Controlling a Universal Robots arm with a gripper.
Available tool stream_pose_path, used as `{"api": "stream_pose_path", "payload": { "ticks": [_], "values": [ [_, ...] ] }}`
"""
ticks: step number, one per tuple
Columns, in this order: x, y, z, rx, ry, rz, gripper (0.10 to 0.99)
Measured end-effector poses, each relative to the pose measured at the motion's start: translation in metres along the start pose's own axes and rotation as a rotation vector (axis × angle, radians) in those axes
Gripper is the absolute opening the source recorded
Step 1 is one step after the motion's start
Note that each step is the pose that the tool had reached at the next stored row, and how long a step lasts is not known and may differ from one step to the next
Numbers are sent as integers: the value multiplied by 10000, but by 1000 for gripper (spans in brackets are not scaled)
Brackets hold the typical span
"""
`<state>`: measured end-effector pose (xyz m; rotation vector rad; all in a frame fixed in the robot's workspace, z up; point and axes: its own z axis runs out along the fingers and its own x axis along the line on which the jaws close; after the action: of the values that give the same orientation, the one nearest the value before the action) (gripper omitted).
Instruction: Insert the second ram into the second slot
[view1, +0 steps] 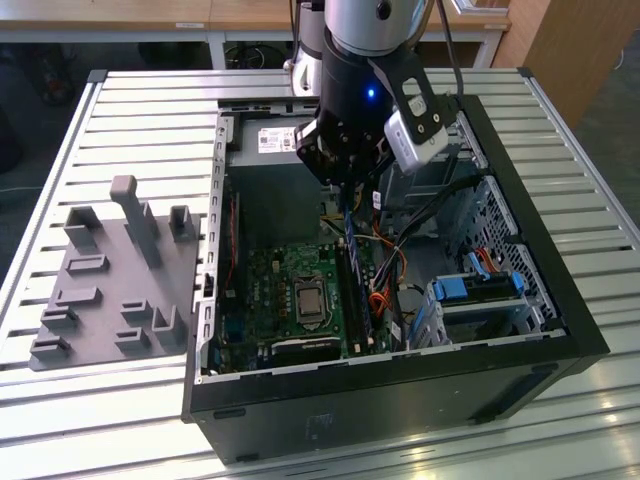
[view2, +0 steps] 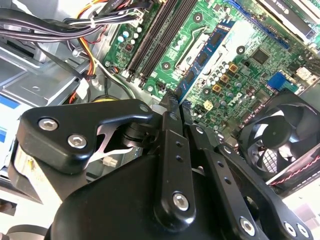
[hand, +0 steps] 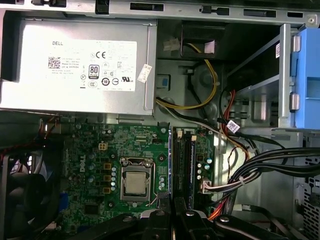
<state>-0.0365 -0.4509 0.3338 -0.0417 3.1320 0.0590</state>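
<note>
My tool (view2: 174, 102) was clamped on one end of the second ram (view2: 205, 60), which hung over the motherboard (view2: 240, 75) inside the open computer case (view1: 400, 390) — not seated yet, by my judgement. The memory slots (view2: 165, 35) looked dark, seemingly unfilled. The case also held a power supply (hand: 80, 65), a fan (view2: 280, 135) and cables (hand: 270, 165).

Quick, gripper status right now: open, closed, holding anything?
Gripper: closed, holding the second ram by one end, over the motherboard.
</note>
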Motion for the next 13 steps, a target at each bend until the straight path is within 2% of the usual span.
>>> {"api": "stream_pose_path", "payload": {
  "ticks": [13],
  "values": [
    [1,-24,51,0,-1,0,141]
  ]
}}
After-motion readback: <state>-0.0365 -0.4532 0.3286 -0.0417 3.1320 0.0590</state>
